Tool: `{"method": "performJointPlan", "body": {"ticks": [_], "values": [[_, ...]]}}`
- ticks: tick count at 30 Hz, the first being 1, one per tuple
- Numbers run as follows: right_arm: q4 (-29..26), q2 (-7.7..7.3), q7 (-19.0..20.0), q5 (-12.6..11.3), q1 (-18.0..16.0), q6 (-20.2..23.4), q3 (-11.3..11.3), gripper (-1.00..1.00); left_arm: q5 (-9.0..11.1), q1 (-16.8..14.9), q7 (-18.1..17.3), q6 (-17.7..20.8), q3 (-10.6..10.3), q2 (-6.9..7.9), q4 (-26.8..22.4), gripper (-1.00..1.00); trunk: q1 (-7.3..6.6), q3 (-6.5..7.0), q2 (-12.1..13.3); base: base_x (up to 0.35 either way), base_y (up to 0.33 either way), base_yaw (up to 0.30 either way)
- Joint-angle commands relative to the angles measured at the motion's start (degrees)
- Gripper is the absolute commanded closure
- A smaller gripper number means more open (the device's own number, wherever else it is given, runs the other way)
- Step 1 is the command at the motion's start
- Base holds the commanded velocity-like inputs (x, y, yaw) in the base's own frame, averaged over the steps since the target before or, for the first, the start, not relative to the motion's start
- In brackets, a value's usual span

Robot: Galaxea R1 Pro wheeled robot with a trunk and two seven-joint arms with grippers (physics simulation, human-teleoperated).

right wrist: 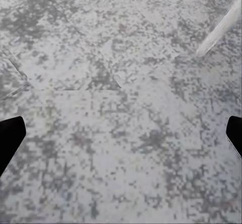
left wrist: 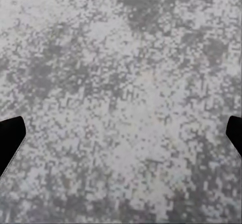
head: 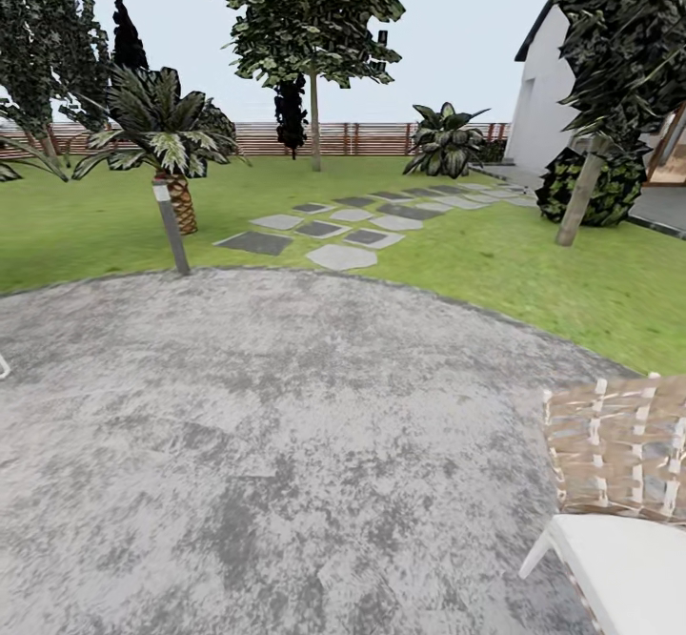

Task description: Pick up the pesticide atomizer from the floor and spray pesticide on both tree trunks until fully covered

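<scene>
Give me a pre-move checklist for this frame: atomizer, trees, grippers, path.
1. Atomizer located: not ok; I find it neither on the paving nor on the grass.
2. Tree in sight: ok; one bare-trunked tree stands ahead by the fence, another trunk leans at right near the house.
3. Left gripper free: ok; fingers spread wide, nothing between them.
4. Right gripper free: ok; open over paving.
5. Path ahead: ok; open paving, but the post and palm stand left, and a chair is close at right.
</scene>
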Motion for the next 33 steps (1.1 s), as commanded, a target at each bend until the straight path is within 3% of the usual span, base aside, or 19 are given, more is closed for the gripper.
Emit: {"method": "performJointPlan", "body": {"ticks": [1, 33], "values": [[0.0, 0.01, 0.0, 0.0, 0.0, -0.2, -0.1, -1.0, 0.0, 0.0, 0.0, -0.2, 0.1, -0.01, 0.1, -1.0, 0.02, -0.05, 0.0, 0.339, 0.0, 0.005], [0.0, 0.01, 0.0, 0.0, 0.0, -0.2, -0.1, -1.0, 0.0, 0.0, 0.0, -0.2, 0.1, -0.01, 0.1, -1.0, 0.02, -0.05, 0.0, 0.339, 0.0, 0.0]]}}
